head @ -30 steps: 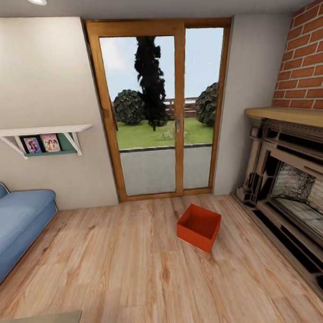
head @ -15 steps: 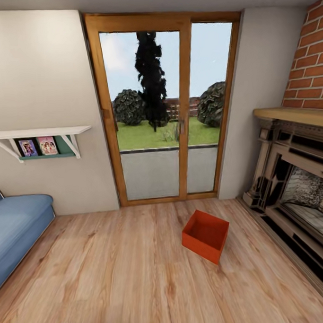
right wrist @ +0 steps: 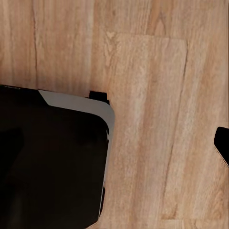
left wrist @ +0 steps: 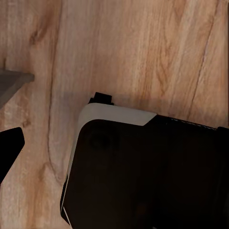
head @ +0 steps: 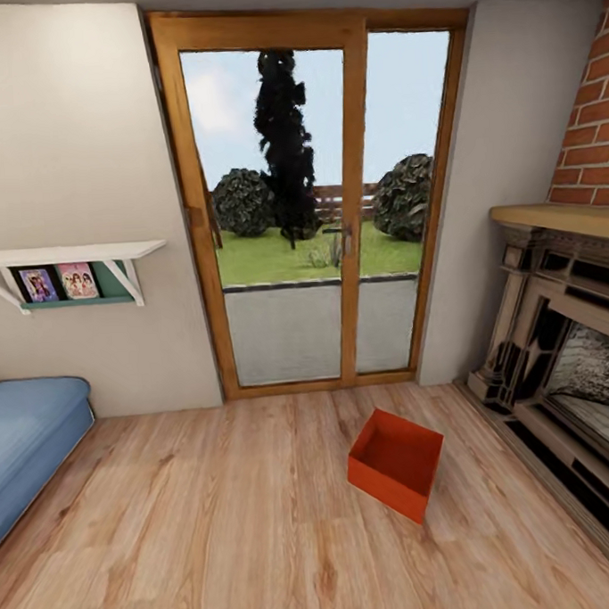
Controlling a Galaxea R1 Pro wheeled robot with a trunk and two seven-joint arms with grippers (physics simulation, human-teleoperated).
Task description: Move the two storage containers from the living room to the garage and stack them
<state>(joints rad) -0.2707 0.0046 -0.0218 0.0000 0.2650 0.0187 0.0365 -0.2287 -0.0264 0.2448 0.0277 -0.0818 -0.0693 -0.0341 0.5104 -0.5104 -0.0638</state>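
Note:
One storage container (head: 397, 460), a red-orange open-top bin with nothing in it, sits turned at an angle on the light wood floor of the living room, between the glass door and the fireplace. It is a few steps ahead of me and a little to the right. In the left wrist view a dark fingertip (left wrist: 9, 148) shows at the picture's edge over wood planks. The right wrist view holds another dark fingertip (right wrist: 222, 143) at its edge. Nothing is held near either one, and the jaws' spread is hidden.
A brick fireplace (head: 565, 344) with a wooden mantel lines the right side. A blue sofa (head: 30, 435) stands at the left under a white wall shelf (head: 70, 256). The wood-framed glass door (head: 308, 206) is straight ahead. My black, white-edged base (left wrist: 143, 167) shows under both wrists.
The whole head view has shifted as I rolled forward: door and wall are nearer, and the grey tabletop corner has dropped out at the bottom left. The container itself has not moved.

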